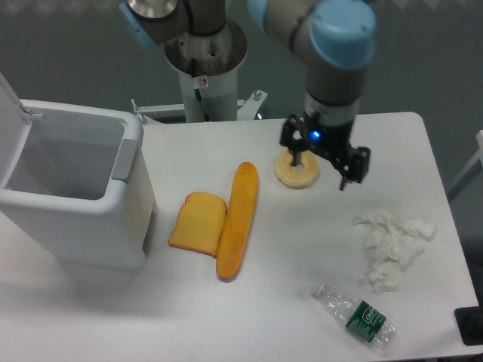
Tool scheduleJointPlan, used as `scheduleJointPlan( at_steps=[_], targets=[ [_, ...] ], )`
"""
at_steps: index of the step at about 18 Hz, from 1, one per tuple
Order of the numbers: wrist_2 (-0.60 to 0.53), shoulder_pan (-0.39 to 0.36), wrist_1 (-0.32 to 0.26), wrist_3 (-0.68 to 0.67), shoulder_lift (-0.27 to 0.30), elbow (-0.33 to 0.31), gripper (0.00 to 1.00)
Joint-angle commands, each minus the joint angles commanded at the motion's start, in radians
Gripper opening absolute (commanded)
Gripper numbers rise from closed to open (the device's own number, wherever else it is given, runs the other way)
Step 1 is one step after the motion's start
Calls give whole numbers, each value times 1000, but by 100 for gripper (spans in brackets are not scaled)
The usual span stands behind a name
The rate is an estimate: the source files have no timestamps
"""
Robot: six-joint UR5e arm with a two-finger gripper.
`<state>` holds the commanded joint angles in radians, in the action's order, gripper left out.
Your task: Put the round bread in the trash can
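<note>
The round bread [296, 173], pale golden, lies on the white table at the back centre. My gripper [321, 173] is open and empty, well above the table. Its left finger is over the bread and its right finger is off to the bread's right. Whether a finger touches the bread cannot be told. The trash can [75, 226], a boxy white-grey bin, stands at the left of the table. Its lid [11, 128] is swung up and its mouth is open.
A long baguette-like loaf [238, 219] and a square toast slice [198, 222] lie between the bread and the bin. Crumpled white tissue [392, 245] and a plastic bottle [355, 313] lie at the right front. The arm's base column [204, 60] stands behind the table.
</note>
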<state>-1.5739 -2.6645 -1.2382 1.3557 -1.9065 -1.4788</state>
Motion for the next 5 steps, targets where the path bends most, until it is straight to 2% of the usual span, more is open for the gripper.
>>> scheduleJointPlan(
  at_steps=[5],
  targets=[
    [-3, -14, 62, 69, -74, 12, 100]
  ],
)
